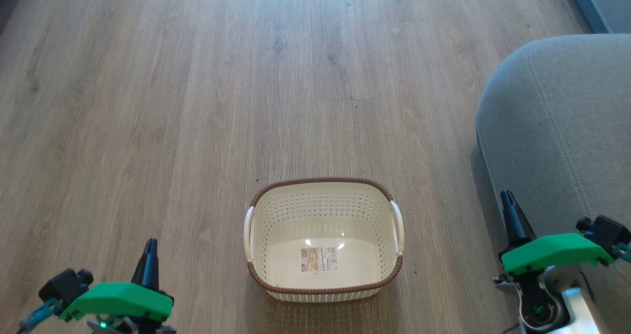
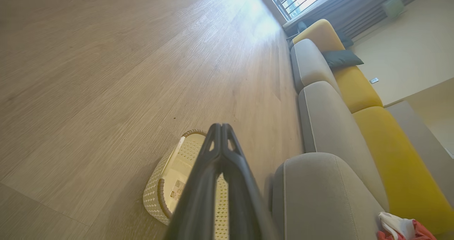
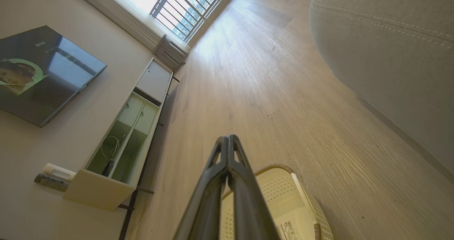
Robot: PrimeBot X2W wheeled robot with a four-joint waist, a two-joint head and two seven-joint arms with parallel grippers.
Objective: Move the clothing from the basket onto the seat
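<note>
The clothing point(image 2: 395, 226), a small white and red heap, lies on the grey seat point(image 2: 319, 194) in the lower right corner of the left wrist view, near a yellow cushion point(image 2: 400, 169). The basket point(image 1: 320, 208) stands on the wood floor point(image 1: 197, 102) at the bottom centre of the head view, its pale base with a label point(image 1: 319, 260) in plain sight. The seat is at its right, apart from it. The left gripper point(image 1: 150, 245) at lower left and the right gripper point(image 1: 508, 198) at lower right both have the fingers pressed together, holding nothing.
</note>
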